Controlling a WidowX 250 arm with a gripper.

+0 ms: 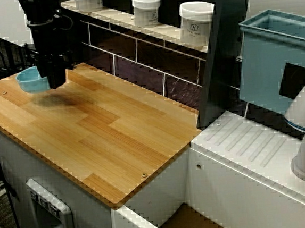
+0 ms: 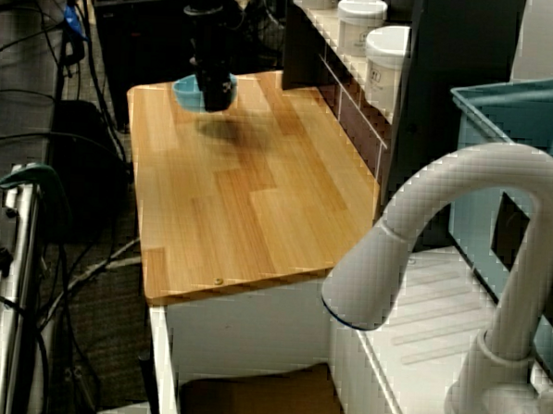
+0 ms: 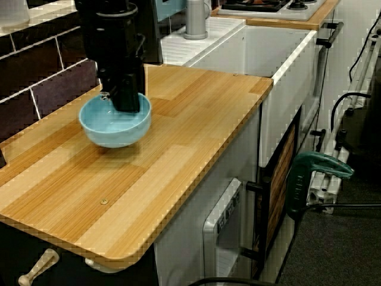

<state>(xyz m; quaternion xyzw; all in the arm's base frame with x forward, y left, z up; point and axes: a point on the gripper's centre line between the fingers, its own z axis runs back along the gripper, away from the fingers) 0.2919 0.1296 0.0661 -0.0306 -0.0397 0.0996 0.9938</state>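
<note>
A light-blue bowl (image 3: 113, 130) is held by its rim, clamped in the black gripper (image 3: 126, 106), just above the wooden countertop (image 3: 190, 149); contents of the lidded white jars (image 1: 197, 22) are hidden.

The tip of one jaw is inside the blue bowl (image 3: 116, 128), the other outside. Seen from the side, the arm (image 1: 47, 43) covers half of it. Print on the jars (image 1: 197, 22) is too small to read.
</note>
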